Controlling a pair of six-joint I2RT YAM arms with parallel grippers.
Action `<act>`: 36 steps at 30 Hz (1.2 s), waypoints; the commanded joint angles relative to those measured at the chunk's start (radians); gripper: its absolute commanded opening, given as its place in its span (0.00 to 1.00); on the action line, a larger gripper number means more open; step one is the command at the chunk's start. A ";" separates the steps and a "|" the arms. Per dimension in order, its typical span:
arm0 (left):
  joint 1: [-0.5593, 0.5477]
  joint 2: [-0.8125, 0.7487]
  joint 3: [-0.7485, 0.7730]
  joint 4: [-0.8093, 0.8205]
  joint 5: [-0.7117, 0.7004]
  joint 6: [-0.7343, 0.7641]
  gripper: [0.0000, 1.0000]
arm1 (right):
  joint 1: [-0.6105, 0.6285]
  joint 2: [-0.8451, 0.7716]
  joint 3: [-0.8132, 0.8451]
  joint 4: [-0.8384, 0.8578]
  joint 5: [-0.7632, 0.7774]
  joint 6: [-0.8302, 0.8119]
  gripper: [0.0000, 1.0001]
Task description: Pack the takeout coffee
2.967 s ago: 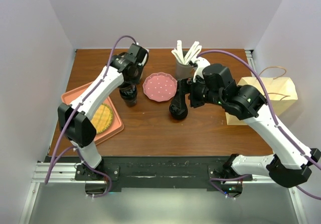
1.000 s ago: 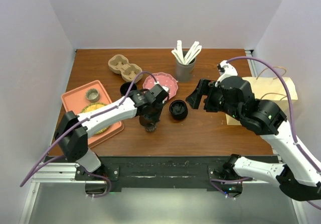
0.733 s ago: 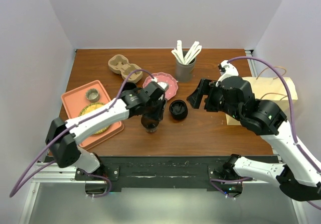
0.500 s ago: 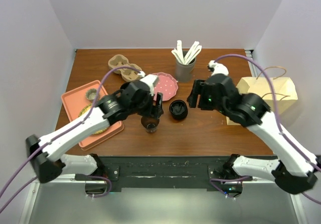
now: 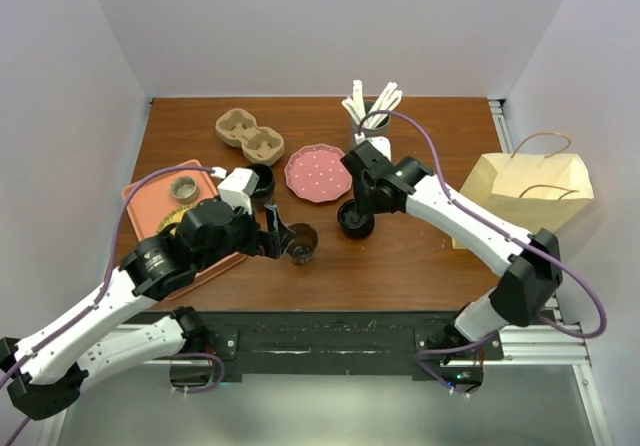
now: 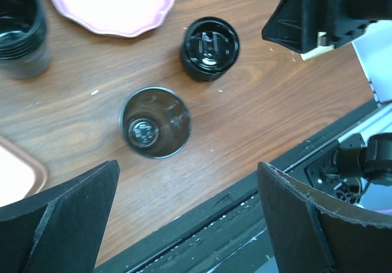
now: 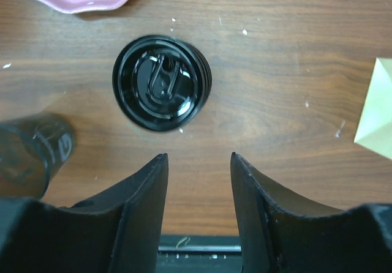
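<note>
From above, the left end effector (image 5: pixel 278 238) hangs just left of centre, close beside a dark see-through cup (image 5: pixel 301 243) that stands upright on the bench (image 5: pixel 420 266). The right end effector (image 5: pixel 362 198) hovers directly over a black lid stack (image 5: pixel 355 222), just right of the cup. A pink plate (image 5: pixel 318 173) lies above them. A cup carrier (image 5: pixel 250 136) sits toward the upper left, an orange tray (image 5: pixel 150 191) at the left edge, and a holder of stirrers (image 5: pixel 368 121) at top centre. A paper bag (image 5: pixel 530 188) stands at the right edge.

In the left wrist view, the fingers (image 6: pixel 67 218) fill the two lower corners, spread wide with nothing between them. The cup sits left of centre, open mouth up and clear of both fingers. The lid stack stands apart from it, above and to the right, with the plate at the top left.

In the right wrist view, the fingers (image 7: pixel 138 205) rise from the bottom edge with a narrow gap between them and nothing in it. The lid stack lies above the tips, left of centre and untouched. The cup shows at the left edge and a corner of the bag at the right.
</note>
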State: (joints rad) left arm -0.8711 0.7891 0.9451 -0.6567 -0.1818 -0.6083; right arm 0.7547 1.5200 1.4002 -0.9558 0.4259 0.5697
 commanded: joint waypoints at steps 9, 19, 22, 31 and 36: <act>0.004 -0.028 0.044 -0.081 -0.064 0.021 1.00 | -0.061 0.210 0.063 0.072 0.013 -0.083 0.42; 0.004 -0.034 0.040 -0.058 -0.042 0.065 1.00 | -0.077 0.273 0.071 0.084 -0.007 -0.105 0.33; 0.004 -0.034 0.037 -0.047 -0.041 0.065 1.00 | -0.083 0.282 0.071 0.084 -0.006 -0.106 0.27; 0.004 -0.021 0.035 -0.047 -0.033 0.085 0.99 | -0.094 0.295 0.082 0.086 -0.019 -0.110 0.22; 0.004 -0.017 0.034 -0.044 -0.030 0.093 0.98 | -0.097 0.305 0.088 0.083 -0.032 -0.102 0.25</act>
State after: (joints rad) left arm -0.8711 0.7704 0.9478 -0.7410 -0.2165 -0.5449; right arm 0.6643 1.8145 1.4406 -0.8856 0.4007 0.4698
